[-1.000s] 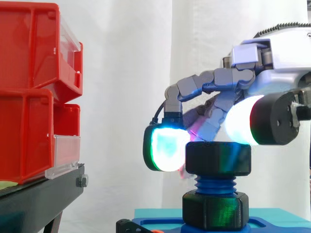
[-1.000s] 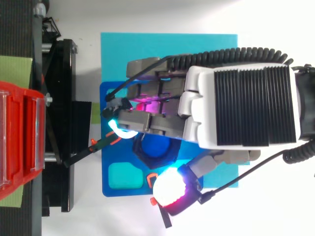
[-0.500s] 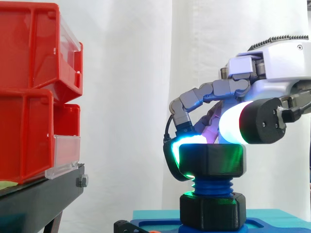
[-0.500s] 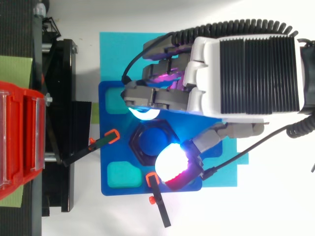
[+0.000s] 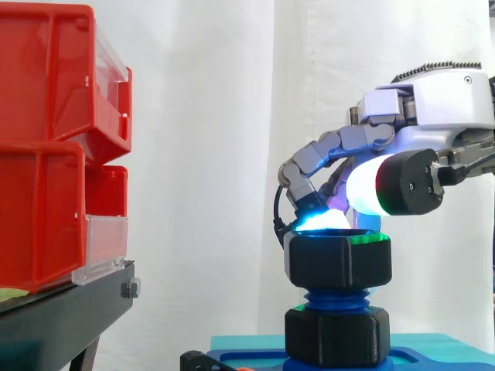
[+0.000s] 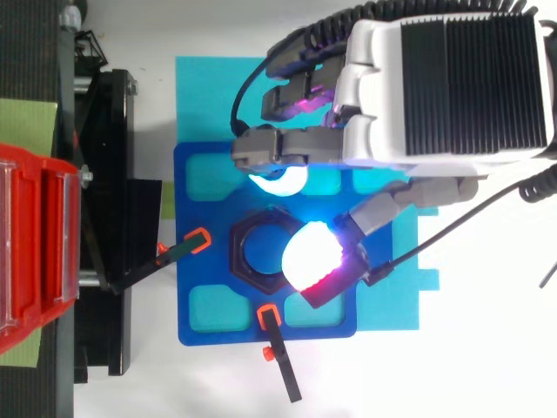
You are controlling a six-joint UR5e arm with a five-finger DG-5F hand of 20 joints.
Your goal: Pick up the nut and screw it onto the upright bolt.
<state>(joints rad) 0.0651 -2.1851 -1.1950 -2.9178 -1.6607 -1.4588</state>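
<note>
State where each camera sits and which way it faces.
Side view: beside the work at about its height, looking level across at the nut on the blue bolt; the hand is at the right, red bins at the left.
Top view: above the work, looking straight down on the nut and blue plate; the hand's back is at the upper right.
Shared: hand, nut, red bins.

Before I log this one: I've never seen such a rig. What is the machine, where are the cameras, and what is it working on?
A robot arm ending in a mechanical hand. One picture looks level from the side, the other straight down. A blue bolt stands upright on a blue base plate over a cyan mat, with a black nut on its top and a second nut at its foot. The hand sits over the upper one; whether it grips it I cannot tell. Red bins stand nearby.
</note>
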